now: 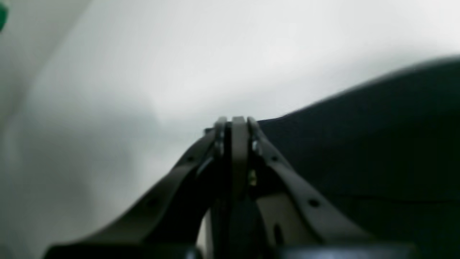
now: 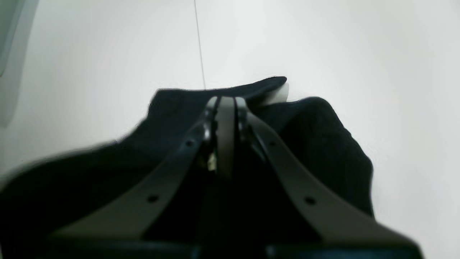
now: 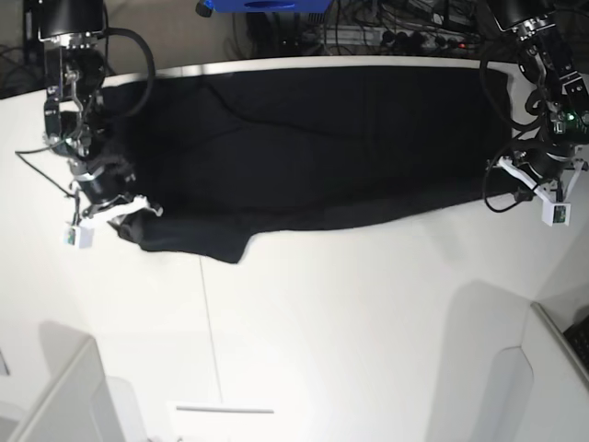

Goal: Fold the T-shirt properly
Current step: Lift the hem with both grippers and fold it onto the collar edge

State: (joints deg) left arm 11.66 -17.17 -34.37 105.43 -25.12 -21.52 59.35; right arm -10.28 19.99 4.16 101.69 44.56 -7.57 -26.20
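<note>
Seen from the right wrist: right tool (image 2: 226, 102) with fingers pressed together, clamped on a bunched fold of the black T-shirt (image 2: 316, 144). Dark cloth heaped on both sides of the fingertips and under them, one flap lifted just ahead of the tips with a pale patch showing beneath it. Beyond the cloth, bare white counter (image 2: 359, 43) crossed by a thin dark seam running away from the tool.

Seen from the left wrist: left tool (image 1: 234, 122) likewise drawn together at the tips, blurred; black cloth (image 1: 377, 144) spreading off to one side of the fingers and meeting them at the tips, though whether fabric sits between the pads cannot be told. White counter (image 1: 179, 54) ahead and to the other side.

From the base view: T-shirt (image 3: 313, 147) laid out wide and dark across the far half of the counter (image 3: 350, 322), stretched between the two tools. Right tool (image 3: 124, 210) at one end, where the hem droops into a rumpled corner; left tool (image 3: 517, 175) at the opposite end, at the cloth's edge. Farther back, behind the counter, cables (image 3: 386, 32) and a blue object (image 3: 262, 5).
</note>
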